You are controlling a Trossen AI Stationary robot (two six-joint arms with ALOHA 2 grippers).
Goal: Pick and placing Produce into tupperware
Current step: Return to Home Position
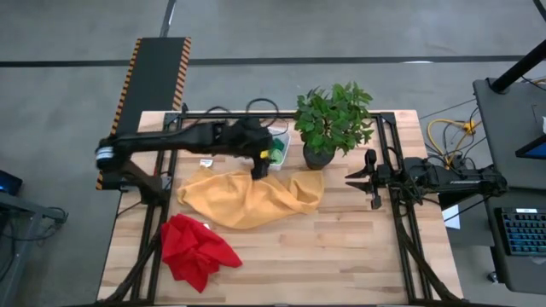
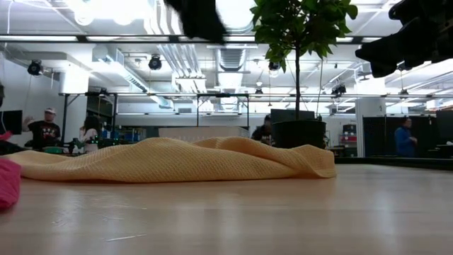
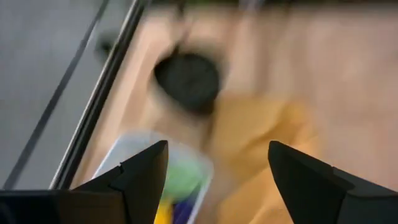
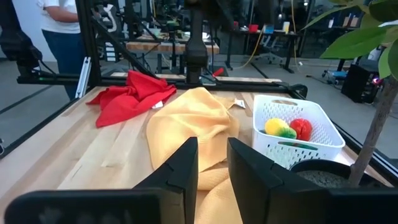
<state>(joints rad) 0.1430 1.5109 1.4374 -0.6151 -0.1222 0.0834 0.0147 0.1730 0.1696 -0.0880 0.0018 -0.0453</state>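
wooden table [image 1: 341, 247], white bin [image 4: 292, 134] holding produce [image 4: 287, 129] just beside left gripper [image 3: 217, 148], fingers [image 3: 142, 177] apart

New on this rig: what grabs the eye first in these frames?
A big yellow cloth lies crumpled mid-table, with a red cloth apart on the table's left side. Behind it a leafy potted plant stands beside the white bin, which holds yellow, green and red toy produce. The left gripper hangs open above that bin; the right gripper waits at the table's right side.

white bin [image 4: 300, 155], produce [image 4: 300, 127] inside (red, yellow)
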